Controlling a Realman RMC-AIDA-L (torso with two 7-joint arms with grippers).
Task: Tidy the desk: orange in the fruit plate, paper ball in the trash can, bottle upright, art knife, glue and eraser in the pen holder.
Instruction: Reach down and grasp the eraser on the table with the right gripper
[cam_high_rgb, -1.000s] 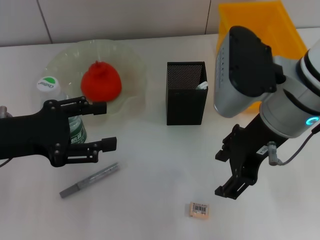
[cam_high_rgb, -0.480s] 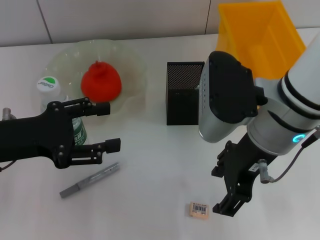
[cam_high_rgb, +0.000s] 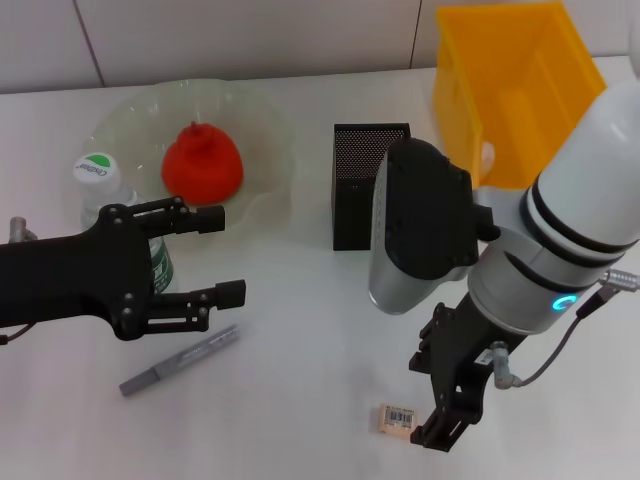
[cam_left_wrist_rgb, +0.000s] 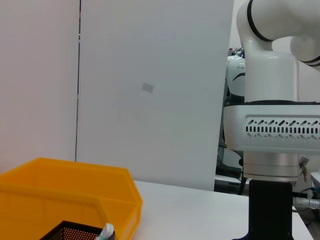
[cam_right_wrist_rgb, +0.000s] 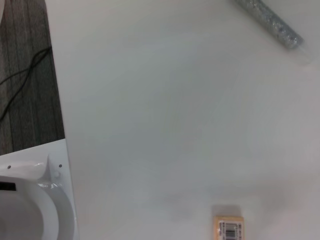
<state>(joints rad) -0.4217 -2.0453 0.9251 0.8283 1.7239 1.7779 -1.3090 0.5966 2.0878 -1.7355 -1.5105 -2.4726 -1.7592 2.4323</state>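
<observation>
Near the table's front edge, tiny beige barcode-stickered eraser lying flat, right gripper just beside it, fingers spread wide. Farther left, left gripper spread wide beside upright clear bottle.

A plain white wall panel is seen across most of the left wrist view. The trash can, bright yellow, is seen low in the picture on the white bench. Just before it, the mesh rim of the pen holder is visible, with a white-tipped item standing inside. The right arm, white with a black lower section, is seen beyond
</observation>
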